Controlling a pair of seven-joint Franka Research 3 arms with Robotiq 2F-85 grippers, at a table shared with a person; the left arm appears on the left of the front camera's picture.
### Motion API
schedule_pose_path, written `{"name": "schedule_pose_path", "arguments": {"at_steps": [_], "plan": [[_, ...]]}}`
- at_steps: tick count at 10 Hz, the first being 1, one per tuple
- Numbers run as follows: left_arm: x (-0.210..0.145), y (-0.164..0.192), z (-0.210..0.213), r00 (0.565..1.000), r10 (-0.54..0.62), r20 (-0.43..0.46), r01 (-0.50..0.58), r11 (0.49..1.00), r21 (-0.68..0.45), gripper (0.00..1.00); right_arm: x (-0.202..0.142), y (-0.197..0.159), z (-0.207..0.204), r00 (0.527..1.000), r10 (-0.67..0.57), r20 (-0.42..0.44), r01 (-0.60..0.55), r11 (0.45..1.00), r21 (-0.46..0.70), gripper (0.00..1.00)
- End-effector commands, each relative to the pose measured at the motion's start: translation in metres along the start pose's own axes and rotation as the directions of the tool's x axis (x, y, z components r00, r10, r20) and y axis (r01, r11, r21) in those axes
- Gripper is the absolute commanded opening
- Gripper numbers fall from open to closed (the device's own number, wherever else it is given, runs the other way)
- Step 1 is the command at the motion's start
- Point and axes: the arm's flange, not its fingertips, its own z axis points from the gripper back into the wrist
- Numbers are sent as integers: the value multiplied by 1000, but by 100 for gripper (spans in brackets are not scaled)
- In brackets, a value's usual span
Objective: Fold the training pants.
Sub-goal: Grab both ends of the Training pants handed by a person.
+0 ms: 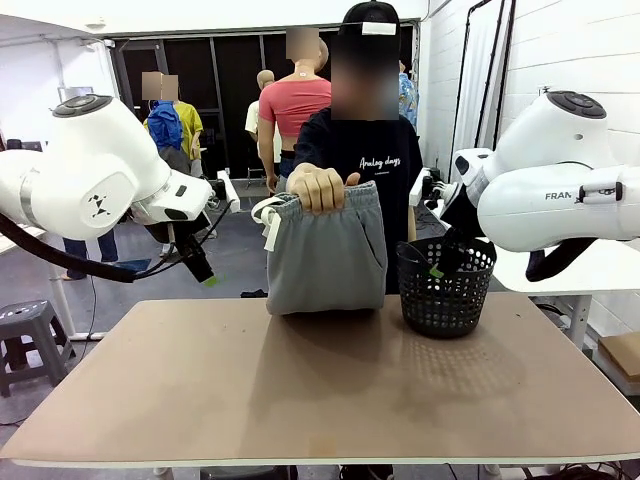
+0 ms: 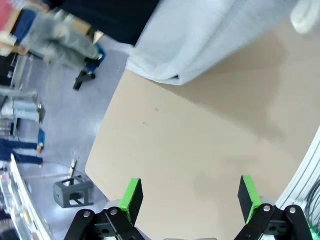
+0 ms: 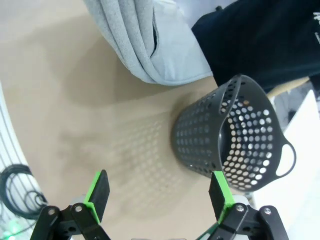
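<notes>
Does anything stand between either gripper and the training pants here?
Left gripper: just bare table up to the training pants. Right gripper: the black basket stands beside the pants, off to one side of its line, not across it. The person's hand holds the waistband.

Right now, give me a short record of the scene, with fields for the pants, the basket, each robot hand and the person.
pants: training pants hanging by the waistband, lower end reaching the table near its far edge
person: person's hand grips the waistband
basket: black basket upright on the table, right of the pants
left hand: open, empty, above the table
right hand: open, empty, near the basket
fold: not yet begun
</notes>
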Motion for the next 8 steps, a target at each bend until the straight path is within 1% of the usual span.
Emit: {"name": "schedule_pose_path", "arguments": {"at_steps": [1, 2, 3, 5, 6, 7, 8], "plan": [[-2, 20, -10, 985, -169, -34, 167, 984, -63, 100, -1, -13, -15, 995, 99, 6, -99, 995, 1, 100], [-6, 25, -20, 975, -220, -13, 218, 971, -99, 100, -4, -15, -22, 989, 149, 1, -149, 989, 14, 100], [-10, 30, -30, 957, -288, 30, 289, 946, -149, 100, -7, -17, -30, 982, 190, -10, -190, 981, 30, 100], [-13, 33, -42, 935, -350, 53, 353, 913, -204, 100, -12, -19, -39, 970, 241, -18, -240, 970, 42, 100], [-12, 22, -38, 961, -277, 7, 275, 952, -131, 100, -13, -20, -34, 972, 235, -24, -235, 972, 1, 100], [-12, 22, -38, 961, -277, 7, 275, 952, -131, 100, -11, -12, -35, 979, 201, -29, -199, 979, 52, 100], [-12, 22, -38, 961, -277, 7, 275, 952, -131, 100, -11, -12, -35, 979, 201, -29, -199, 979, 52, 100]]}}
